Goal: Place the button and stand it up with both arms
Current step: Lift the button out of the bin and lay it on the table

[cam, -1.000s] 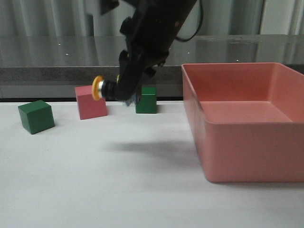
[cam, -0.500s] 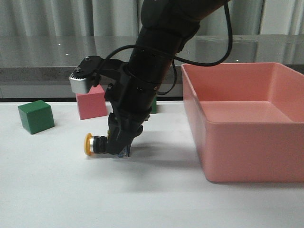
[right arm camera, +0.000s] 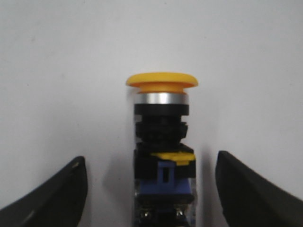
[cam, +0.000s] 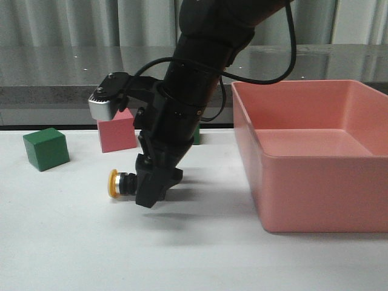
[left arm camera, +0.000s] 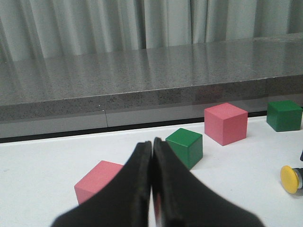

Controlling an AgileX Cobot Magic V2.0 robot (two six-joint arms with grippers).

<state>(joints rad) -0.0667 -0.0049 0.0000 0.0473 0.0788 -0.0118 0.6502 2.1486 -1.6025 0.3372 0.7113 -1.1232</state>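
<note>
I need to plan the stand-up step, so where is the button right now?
In the front view the button lies on its side on the white table, cap pointing left, between the open fingers of the right gripper, in front of the pink cube.

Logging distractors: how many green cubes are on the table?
2. One green cube sits left of the pink cube in the front view; the second green cube is mostly hidden there behind the right arm, clear in the left wrist view.
</note>
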